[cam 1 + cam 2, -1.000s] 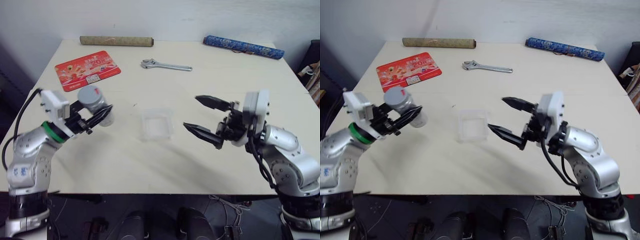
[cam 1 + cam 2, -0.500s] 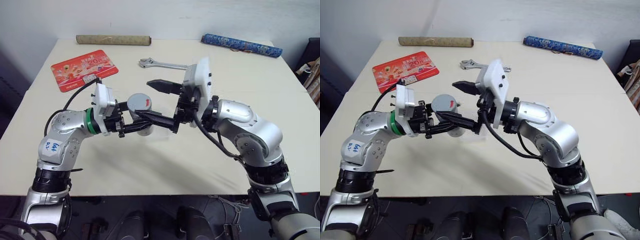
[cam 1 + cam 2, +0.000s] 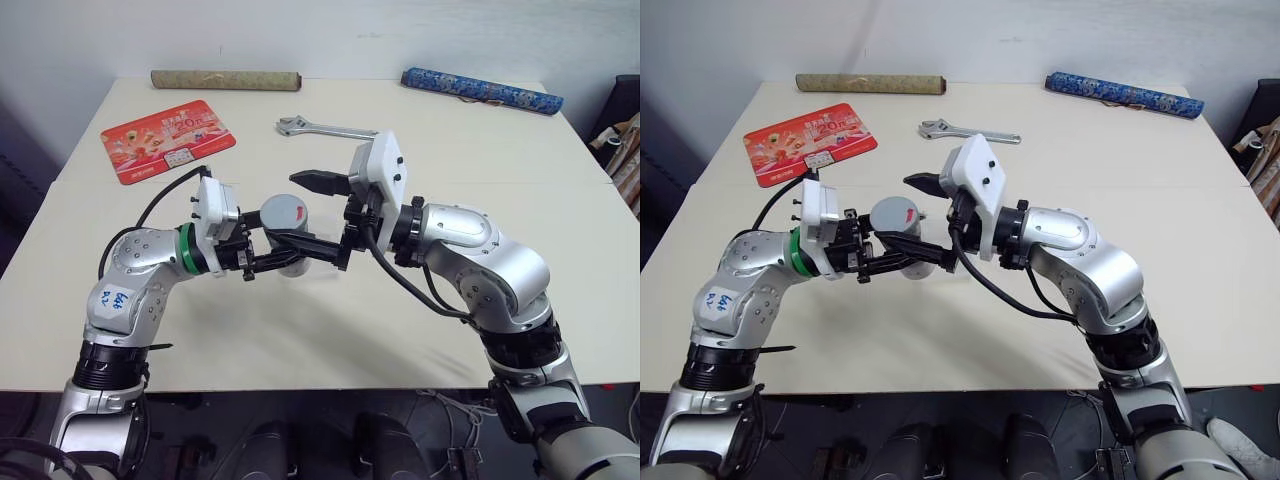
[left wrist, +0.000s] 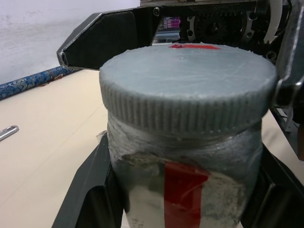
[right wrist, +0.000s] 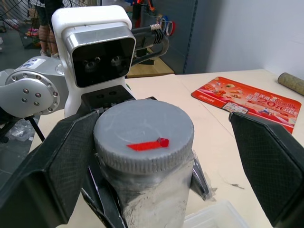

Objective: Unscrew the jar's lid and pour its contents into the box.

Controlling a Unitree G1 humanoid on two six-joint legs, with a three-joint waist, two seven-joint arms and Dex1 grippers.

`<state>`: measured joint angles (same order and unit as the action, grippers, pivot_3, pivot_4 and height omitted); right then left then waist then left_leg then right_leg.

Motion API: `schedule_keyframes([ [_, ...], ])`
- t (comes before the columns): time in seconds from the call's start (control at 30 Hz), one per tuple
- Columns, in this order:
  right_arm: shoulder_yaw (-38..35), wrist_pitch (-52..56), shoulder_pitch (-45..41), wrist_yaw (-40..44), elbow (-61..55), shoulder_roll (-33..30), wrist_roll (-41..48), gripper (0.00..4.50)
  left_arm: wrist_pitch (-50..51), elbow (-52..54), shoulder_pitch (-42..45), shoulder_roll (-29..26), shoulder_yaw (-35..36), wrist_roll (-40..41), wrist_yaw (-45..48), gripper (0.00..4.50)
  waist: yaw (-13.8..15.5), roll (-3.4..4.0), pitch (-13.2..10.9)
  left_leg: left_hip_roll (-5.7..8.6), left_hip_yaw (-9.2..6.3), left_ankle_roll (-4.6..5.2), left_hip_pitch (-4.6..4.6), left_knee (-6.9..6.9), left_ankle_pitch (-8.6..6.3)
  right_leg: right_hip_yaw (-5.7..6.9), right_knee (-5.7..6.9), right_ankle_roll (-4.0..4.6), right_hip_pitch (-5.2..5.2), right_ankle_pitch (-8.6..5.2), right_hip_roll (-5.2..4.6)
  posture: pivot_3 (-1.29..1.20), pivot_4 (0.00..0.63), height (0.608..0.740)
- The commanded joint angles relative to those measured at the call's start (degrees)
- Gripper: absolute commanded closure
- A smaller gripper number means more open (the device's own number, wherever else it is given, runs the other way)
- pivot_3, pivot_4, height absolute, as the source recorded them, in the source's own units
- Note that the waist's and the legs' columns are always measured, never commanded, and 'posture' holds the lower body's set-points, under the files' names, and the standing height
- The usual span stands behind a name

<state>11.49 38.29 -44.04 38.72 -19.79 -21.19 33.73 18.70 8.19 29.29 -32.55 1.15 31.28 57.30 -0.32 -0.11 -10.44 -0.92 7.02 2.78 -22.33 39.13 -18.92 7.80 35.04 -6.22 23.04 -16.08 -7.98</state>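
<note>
The left gripper (image 3: 285, 256) is clenched on the jar (image 3: 287, 238) and holds it upright above the middle of the table (image 3: 560, 230). Its two black fingers press the jar's body from both sides, below the lid (image 3: 283, 211). The grey lid is on the jar, and it has a small red mark on top (it shows well in the right wrist view).

The right gripper (image 3: 318, 213) is released, with its jaws wide apart. One finger stands at 12 o'clock of the lid and the other at 6 o'clock, so the lid lies between them, but they are not closed on it.

A corner of the box (image 5: 218, 216) shows on the table just under the jar. A red printed mat (image 3: 167, 138) lies at 10 o'clock of the jar, and a wrench (image 3: 325, 128) at 12 o'clock.
</note>
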Motion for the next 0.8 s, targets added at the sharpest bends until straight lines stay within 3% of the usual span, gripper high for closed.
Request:
schedule_keyframes([
  [0.03,-0.43,-0.27,-1.52,1.44,-0.94,0.46,0.20,0.62,-1.46,1.81,-0.07,0.15,0.17,-0.20,0.70,2.11,-0.01,0.00,0.00,0.00,0.00,0.00,0.00,0.00,0.00,0.00,0.00,0.00,0.00,0.00,0.00,0.00,0.150,0.740],
  [0.17,-1.10,1.19,-2.20,2.75,-1.02,0.93,1.76,1.99,-2.24,1.25,-0.11,0.33,0.17,-0.52,1.16,2.11,-0.01,0.00,0.00,0.00,0.00,0.00,0.00,0.00,0.00,0.00,0.00,0.00,0.00,0.00,0.00,0.00,0.150,0.740],
  [0.33,-1.93,1.22,-4.10,8.85,0.67,-1.67,2.91,2.02,-3.31,0.11,0.55,-0.03,0.02,-0.02,3.70,2.11,0.00,0.00,0.00,0.00,-0.01,0.00,0.00,0.00,0.00,0.00,0.00,0.00,0.00,0.00,-0.01,0.00,0.150,0.740],
  [0.63,-2.55,-7.40,-8.84,36.12,12.39,-8.96,4.25,2.02,-1.56,1.03,2.17,-2.62,-3.17,4.56,18.10,2.11,-0.01,-0.01,-0.01,-0.01,0.02,0.01,0.00,0.00,0.00,-0.01,-0.03,0.00,0.00,0.00,0.05,0.00,0.150,0.740],
  [0.8,-3.92,-7.29,-9.10,36.74,14.14,-8.26,4.62,2.02,-0.27,1.60,2.44,-1.73,-2.81,5.35,16.89,2.11,-0.08,-0.01,-0.01,-0.05,0.02,-0.01,0.00,0.00,0.01,-0.02,-0.01,0.00,0.00,0.00,0.06,0.00,0.150,0.740],
])
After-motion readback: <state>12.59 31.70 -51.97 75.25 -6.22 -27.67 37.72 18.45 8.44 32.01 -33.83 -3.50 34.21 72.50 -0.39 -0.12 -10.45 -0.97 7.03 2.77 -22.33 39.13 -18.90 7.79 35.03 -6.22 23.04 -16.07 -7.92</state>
